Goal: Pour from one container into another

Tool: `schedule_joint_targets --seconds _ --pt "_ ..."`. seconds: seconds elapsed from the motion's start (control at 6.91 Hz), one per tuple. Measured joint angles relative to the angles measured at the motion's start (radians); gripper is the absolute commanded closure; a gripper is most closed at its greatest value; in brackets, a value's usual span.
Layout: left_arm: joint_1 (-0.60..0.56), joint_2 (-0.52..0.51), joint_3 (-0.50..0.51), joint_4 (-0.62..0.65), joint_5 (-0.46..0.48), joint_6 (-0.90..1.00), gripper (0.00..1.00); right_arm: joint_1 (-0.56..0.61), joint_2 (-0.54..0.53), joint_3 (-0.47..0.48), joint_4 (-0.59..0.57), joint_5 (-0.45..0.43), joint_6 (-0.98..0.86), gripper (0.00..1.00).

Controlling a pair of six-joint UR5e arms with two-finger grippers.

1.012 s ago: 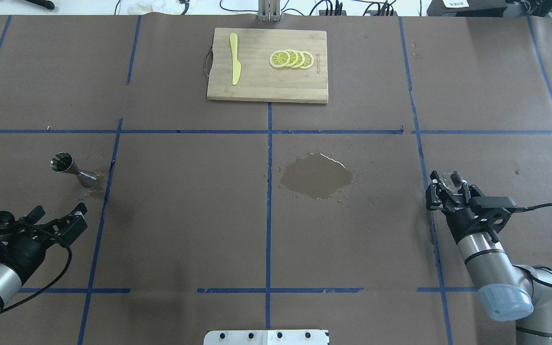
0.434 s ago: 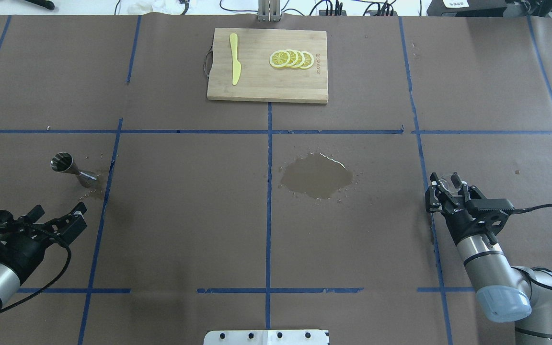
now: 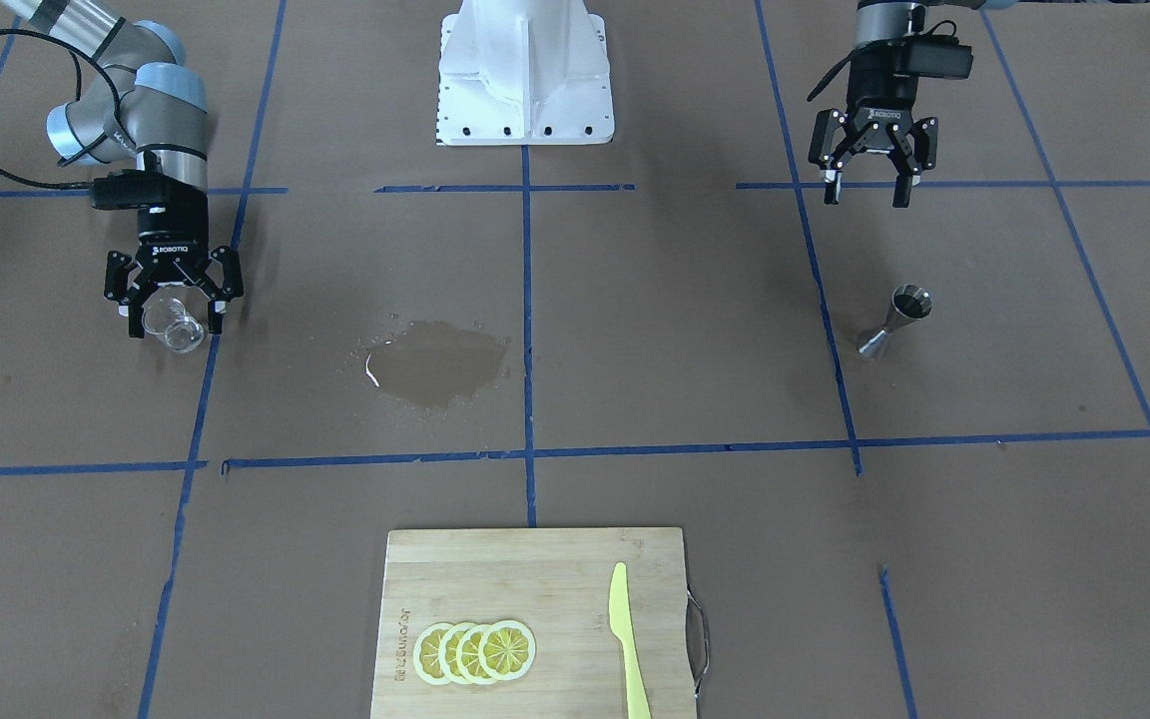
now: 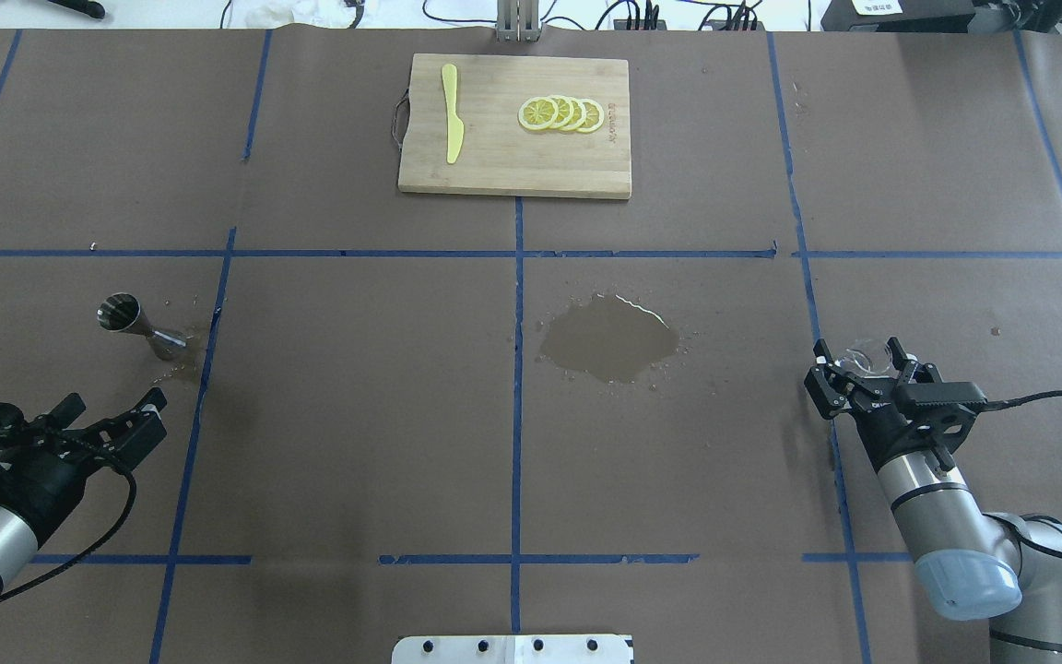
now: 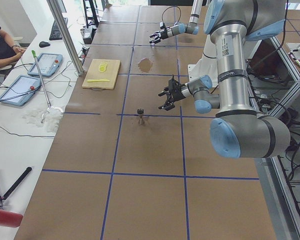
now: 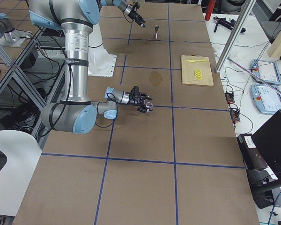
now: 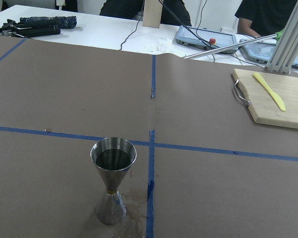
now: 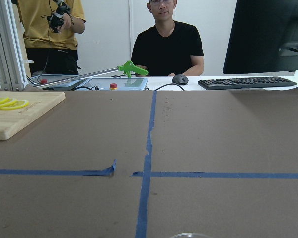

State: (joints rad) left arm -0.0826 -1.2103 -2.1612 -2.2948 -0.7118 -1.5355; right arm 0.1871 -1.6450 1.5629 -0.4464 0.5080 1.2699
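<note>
The small clear glass cup (image 4: 866, 355) stands on the brown paper at the right, between the spread fingers of my right gripper (image 4: 859, 351), which is open around it. From the front the cup (image 3: 169, 324) shows below that gripper (image 3: 174, 316); its rim (image 8: 191, 235) just peeks in at the bottom of the right wrist view. The steel hourglass jigger (image 4: 139, 327) stands upright at the left, with dark liquid in its top cone (image 7: 113, 157) and a wet patch around its base. My left gripper (image 4: 116, 402) hovers open and empty, short of the jigger (image 3: 894, 322).
A wet puddle (image 4: 609, 339) spreads on the paper near the table's middle. At the far side lies a wooden cutting board (image 4: 503, 166) with a yellow knife (image 4: 451, 112) and lemon slices (image 4: 560, 113). Operators sit beyond the far edge.
My right gripper has spread its fingers wide, let go of the glass cup, and drawn back slightly toward the robot. The left arm has held still; the jigger has not moved.
</note>
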Motion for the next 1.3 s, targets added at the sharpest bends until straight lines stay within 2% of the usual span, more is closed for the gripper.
schedule_joint_targets --seconds 0.58,1.01,1.3 --pt "-0.002 -0.002 -0.042 0.000 -0.006 0.030 0.00 0.003 -0.016 0.036 -0.001 0.014 -0.091 0.00" --pt "-0.002 -0.009 -0.046 0.000 -0.009 0.035 0.00 -0.001 -0.148 0.177 -0.002 0.055 -0.095 0.00" --pt "0.000 -0.014 -0.047 0.000 -0.009 0.038 0.00 -0.013 -0.217 0.243 -0.001 0.138 -0.087 0.00"
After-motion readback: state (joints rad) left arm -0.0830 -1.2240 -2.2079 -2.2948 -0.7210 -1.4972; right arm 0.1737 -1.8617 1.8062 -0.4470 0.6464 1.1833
